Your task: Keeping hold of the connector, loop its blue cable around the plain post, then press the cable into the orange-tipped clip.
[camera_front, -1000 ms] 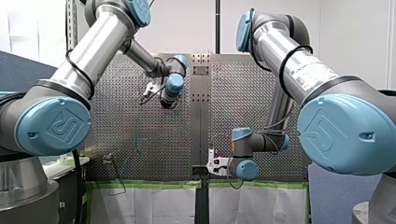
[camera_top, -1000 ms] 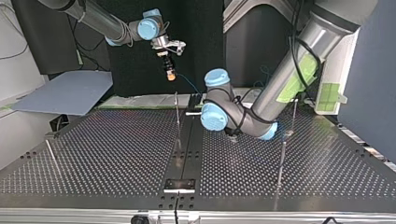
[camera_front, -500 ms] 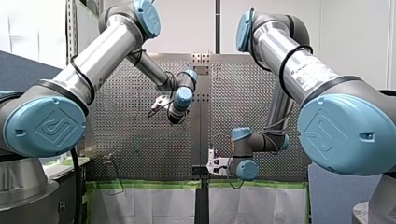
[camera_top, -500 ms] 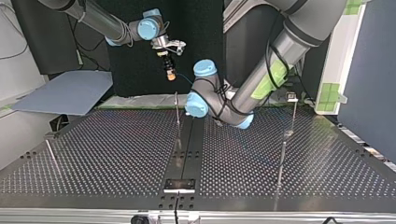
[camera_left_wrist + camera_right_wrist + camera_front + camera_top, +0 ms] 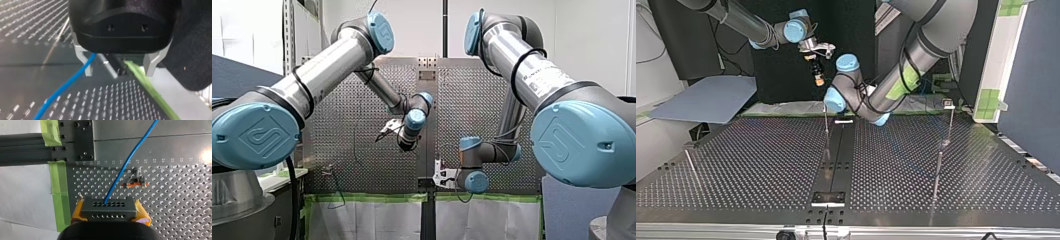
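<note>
- In the past second my left gripper (image 5: 118,72) has swung from the table's far half toward the middle seam (image 5: 838,155) and the thin post (image 5: 826,125) beside it. My right gripper (image 5: 109,215) has not budged.
- The left gripper's metal fingers (image 5: 87,67) stand wide and hold nothing, and the blue cable (image 5: 65,86) slants past one of them.
- The right gripper's yellow pads (image 5: 141,213) clamp the connector (image 5: 108,206) above the table's taped edge, near the seam. The cable leaves the connector and passes just beside the orange-tipped clip (image 5: 135,182), not in it.
- The likely hazard is the thin cable slipping off an open finger or riding over the post's top, and a hard sideways pull could drag the connector out of the pads.
- The perforated metal table (image 5: 761,165) carries several slim posts, with green tape (image 5: 58,192) along the edge nearest the arms. White wall shows beyond it and dark panels stand behind the arms.
</note>
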### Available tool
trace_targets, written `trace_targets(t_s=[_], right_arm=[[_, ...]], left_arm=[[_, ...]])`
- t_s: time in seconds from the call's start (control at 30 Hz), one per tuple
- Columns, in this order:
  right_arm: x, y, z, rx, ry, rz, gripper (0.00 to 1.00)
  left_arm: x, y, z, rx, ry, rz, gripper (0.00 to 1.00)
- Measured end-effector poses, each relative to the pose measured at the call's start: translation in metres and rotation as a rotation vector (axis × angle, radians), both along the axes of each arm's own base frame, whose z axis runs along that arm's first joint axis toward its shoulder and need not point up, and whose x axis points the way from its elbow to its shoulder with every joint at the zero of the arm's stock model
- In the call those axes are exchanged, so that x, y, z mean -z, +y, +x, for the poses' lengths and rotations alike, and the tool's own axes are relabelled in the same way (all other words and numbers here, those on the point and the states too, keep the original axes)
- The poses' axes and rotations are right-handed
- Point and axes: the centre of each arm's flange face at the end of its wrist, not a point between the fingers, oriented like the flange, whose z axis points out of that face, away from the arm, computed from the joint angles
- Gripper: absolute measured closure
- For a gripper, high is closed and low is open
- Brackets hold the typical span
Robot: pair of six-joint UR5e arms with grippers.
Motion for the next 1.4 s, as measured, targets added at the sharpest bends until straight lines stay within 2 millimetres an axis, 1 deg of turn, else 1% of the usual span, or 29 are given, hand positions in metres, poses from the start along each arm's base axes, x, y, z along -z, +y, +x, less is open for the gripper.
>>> trace_targets(t_s=[0.13, 0.3, 0.4, 0.5, 0.77, 0.87, 1.13, 1.4], right_arm=[[0.000, 0.000, 0.000, 0.000, -0.002, -0.002, 1.00], [0.000, 0.000, 0.000, 0.000, -0.004, -0.004, 1.00], [0.000, -0.001, 0.000, 0.000, -0.005, -0.004, 1.00], [-0.001, -0.001, 0.001, 0.000, -0.006, -0.005, 1.00], [-0.001, -0.001, 0.000, 0.001, -0.009, -0.005, 1.00], [-0.001, -0.001, 0.000, 0.002, -0.009, -0.006, 1.00], [-0.001, -0.002, -0.001, 0.006, -0.009, -0.005, 1.00], [-0.001, -0.003, -0.002, 0.012, -0.008, -0.006, 1.00]], left_arm=[[0.010, -0.009, -0.005, 0.019, 0.007, -0.026, 0.00], [0.013, -0.013, -0.009, 0.023, 0.010, -0.041, 0.00], [0.020, -0.016, -0.011, 0.026, 0.020, -0.048, 0.00], [0.033, -0.019, -0.015, 0.033, 0.040, -0.050, 0.00], [0.082, -0.029, -0.025, 0.055, 0.082, -0.079, 0.00], [0.094, -0.033, -0.028, 0.056, 0.085, -0.096, 0.00], [0.101, -0.044, -0.028, 0.069, 0.068, -0.200, 0.00], [0.102, -0.046, -0.027, 0.059, 0.066, -0.244, 0.00]])
